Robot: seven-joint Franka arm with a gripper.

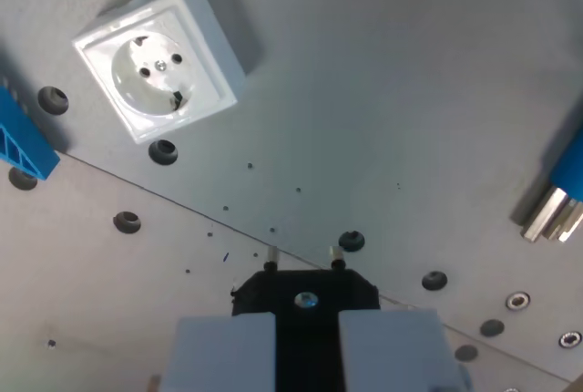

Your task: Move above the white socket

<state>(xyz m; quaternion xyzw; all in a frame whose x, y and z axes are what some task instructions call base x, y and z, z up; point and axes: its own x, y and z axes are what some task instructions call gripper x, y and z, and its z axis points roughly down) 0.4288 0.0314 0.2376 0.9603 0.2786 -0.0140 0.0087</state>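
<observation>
A pale grey tabletop, crossed by a seam and dotted with screw holes, is seen from the wrist. The white socket is set on it at the far left, turned at an angle. The fingers are found at the near edge, pinched on a black plug whose two pins are pointed away. The socket is thus placed well apart, up and to the wrist view's left of the fingers, so travel in that direction is judged necessary.
</observation>
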